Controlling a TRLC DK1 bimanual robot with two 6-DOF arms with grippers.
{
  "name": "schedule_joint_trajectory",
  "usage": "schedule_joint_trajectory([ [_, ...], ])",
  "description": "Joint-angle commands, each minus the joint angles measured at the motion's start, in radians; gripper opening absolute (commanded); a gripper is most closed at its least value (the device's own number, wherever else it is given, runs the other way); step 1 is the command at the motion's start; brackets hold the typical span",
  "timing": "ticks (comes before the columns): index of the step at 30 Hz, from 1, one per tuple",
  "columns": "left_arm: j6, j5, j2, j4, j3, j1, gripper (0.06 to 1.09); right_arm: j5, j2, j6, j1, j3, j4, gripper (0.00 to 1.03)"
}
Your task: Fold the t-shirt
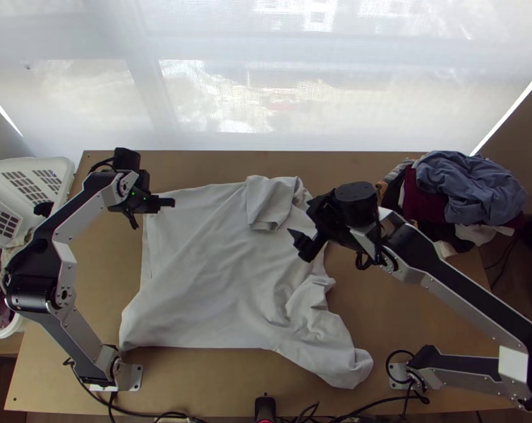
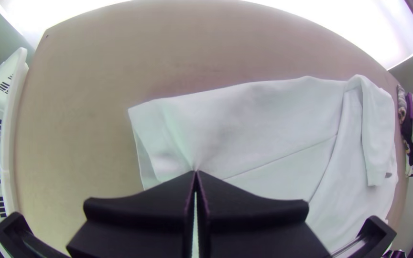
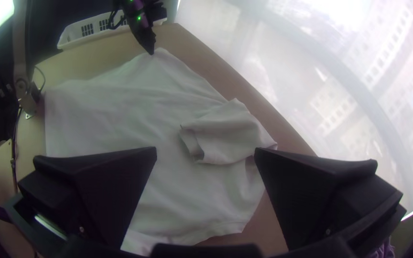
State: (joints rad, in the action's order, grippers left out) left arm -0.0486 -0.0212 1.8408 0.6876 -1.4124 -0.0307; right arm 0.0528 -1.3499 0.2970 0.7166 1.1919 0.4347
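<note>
Left gripper (image 2: 195,172) pinches t-shirt (image 1: 202,282) near a corner! | Right gripper (image 3: 205,151) gapes wide, empty | Likely light, floppy cloth; folded flap (image 1: 269,201) offers a hold

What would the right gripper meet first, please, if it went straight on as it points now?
Most likely the shirt, seen beyond the open right gripper; how wide the gap is, I cannot judge.

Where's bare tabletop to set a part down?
Bare table: strip beyond shirt; patch between basket and shirt, partly under left arm; strip between shirt and near edge. Crowded: far right, clothes pile; over shirt, right gripper.
</note>
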Motion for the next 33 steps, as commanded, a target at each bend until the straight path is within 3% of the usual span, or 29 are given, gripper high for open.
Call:
schedule_joint_trajectory([
  [1, -0.002, 0.001, -0.04, 0.004, -0.005, 0.0, 0.09, 0.004, -0.175, 0.053, 0.041, 0.005, -0.09, 0.95],
  [8, -0.002, 0.001, -0.068, 0.024, -0.025, 0.017, 0.09, 0.004, -0.39, 0.111, 0.04, 0.046, -0.168, 0.93],
  [20, -0.002, -0.005, -0.087, 0.039, -0.03, 0.026, 0.09, 0.002, -0.62, 0.125, -0.009, 0.178, -0.177, 0.87],
  [21, -0.002, -0.005, -0.086, 0.039, -0.033, 0.025, 0.09, 0.002, -0.634, 0.125, -0.014, 0.19, -0.177, 0.83],
  [30, -0.002, -0.005, -0.084, 0.052, -0.06, 0.018, 0.09, -0.022, -0.695, 0.165, -0.052, 0.248, -0.174, 0.02],
  [33, 0.0, -0.005, -0.086, 0.061, -0.065, 0.02, 0.09, -0.022, -0.68, 0.154, -0.083, 0.255, -0.174, 0.03],
])
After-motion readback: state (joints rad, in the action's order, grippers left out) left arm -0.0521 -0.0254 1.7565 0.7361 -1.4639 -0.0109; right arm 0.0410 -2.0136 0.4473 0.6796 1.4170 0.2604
